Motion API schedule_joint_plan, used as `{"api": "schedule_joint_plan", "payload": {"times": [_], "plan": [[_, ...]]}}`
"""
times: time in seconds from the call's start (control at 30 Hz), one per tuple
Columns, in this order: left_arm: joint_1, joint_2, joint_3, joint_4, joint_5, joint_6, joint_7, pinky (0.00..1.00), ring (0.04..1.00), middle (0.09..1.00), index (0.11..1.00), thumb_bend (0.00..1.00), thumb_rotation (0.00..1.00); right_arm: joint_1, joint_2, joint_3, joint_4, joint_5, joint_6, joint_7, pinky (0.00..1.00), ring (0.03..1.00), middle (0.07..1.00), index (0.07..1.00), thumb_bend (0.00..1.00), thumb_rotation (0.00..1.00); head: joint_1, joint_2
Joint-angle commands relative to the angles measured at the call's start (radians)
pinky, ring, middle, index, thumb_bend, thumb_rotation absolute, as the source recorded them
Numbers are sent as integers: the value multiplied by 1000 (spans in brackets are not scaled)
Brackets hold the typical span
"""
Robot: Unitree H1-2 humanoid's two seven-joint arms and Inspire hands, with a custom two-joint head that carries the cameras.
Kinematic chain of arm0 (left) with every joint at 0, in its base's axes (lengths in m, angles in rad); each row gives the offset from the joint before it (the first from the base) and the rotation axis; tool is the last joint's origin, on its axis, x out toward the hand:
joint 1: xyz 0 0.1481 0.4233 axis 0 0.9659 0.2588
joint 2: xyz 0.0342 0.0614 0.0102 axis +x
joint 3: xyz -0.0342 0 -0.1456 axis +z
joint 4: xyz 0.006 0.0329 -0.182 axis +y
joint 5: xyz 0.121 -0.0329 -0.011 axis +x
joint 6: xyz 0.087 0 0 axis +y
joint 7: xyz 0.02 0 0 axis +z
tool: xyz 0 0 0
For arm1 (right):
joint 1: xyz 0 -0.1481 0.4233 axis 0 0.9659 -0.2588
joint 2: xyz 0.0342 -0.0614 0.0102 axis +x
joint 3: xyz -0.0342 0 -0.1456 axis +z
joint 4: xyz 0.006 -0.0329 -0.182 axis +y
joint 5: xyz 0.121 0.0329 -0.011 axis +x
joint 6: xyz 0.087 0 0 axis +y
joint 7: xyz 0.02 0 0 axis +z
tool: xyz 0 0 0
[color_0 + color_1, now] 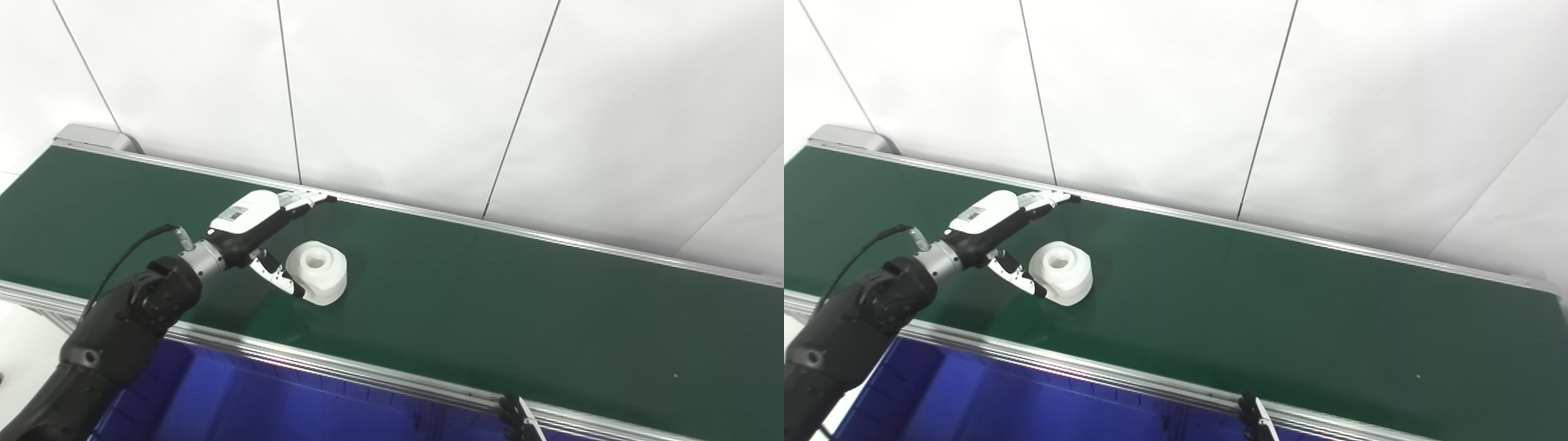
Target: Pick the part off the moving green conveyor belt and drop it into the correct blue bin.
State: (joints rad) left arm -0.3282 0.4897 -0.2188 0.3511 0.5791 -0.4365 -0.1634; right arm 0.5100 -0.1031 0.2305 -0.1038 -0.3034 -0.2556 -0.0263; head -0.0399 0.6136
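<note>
A white round part (318, 270) with a hole in its top lies on the green conveyor belt (490, 294), left of centre. My left hand (260, 226) is open around the part's left side: the fingers (303, 199) reach out beyond the part, and the thumb (275, 277) lies at its near left side, close to or touching it. The part rests on the belt. Of my right hand, only dark fingertips (517, 416) show at the bottom edge; whether it is open or shut does not show.
A blue bin (257, 404) sits below the belt's near metal rail (367, 370). A far metal rail (429, 214) runs along a white panelled wall. The belt's left end has a grey cap (92, 136).
</note>
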Motion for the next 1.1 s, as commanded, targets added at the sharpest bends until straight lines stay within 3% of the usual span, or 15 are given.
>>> {"api": "schedule_joint_plan", "payload": {"times": [0.0, 0.27, 0.37, 0.5, 0.57, 0.6, 0.67, 0.7, 0.77, 0.87, 1.07], "plan": [[-45, -3, -7, -10, 4, -11, 21, 981, 966, 950, 900, 928, 98, 5, 1, -2, -20, 7, -61, -9, 863, 894, 914, 953, 611, 741, 2, 1], [-38, -43, -50, -6, -34, 26, -47, 981, 980, 974, 923, 928, 64, 10, 2, 0, -27, 22, -57, -4, 857, 901, 921, 957, 608, 726, 2, 6], [-32, -72, -52, -1, -93, 38, -82, 971, 980, 977, 925, 923, 70, 13, 2, 0, -33, 20, -56, -5, 862, 902, 923, 960, 609, 727, 1, 9], [-24, -118, -33, 27, -195, 44, -98, 860, 924, 956, 908, 879, 17, 17, 2, -1, -40, 20, -48, -4, 867, 906, 923, 963, 621, 740, 3, 11], [-23, -137, -25, 51, -238, 18, -93, 831, 883, 919, 883, 842, 3, 17, 1, -2, -39, 24, -50, -3, 865, 903, 922, 962, 622, 739, 4, 12], [-26, -145, -32, 68, -250, -6, -69, 752, 801, 835, 827, 793, 1, 18, 1, -2, -39, 25, -53, -3, 863, 900, 921, 962, 618, 737, 5, 13], [-30, -151, -52, 90, -256, -29, -27, 673, 719, 752, 771, 746, 0, 18, 1, -2, -40, 26, -55, -3, 860, 899, 921, 963, 614, 735, 6, 14], [-32, -152, -62, 98, -257, -33, -10, 593, 623, 588, 625, 609, 0, 19, 1, -2, -41, 26, -55, -3, 861, 900, 922, 964, 612, 731, 5, 14], [-36, -151, -79, 105, -252, -33, 6, 531, 556, 503, 547, 539, 0, 19, 2, -1, -43, 29, -53, -2, 863, 901, 923, 966, 612, 730, 5, 15], [-43, -141, -106, 110, -214, -33, 27, 475, 449, 501, 507, 501, 0, 20, 5, -1, -43, 26, -52, -6, 864, 903, 924, 964, 612, 729, 7, 15], [-46, -95, -121, 47, -97, -10, -2, 457, 425, 512, 506, 497, 0, 18, 4, 1, -40, 26, -59, -5, 869, 904, 926, 966, 610, 735, 8, 17]]}}
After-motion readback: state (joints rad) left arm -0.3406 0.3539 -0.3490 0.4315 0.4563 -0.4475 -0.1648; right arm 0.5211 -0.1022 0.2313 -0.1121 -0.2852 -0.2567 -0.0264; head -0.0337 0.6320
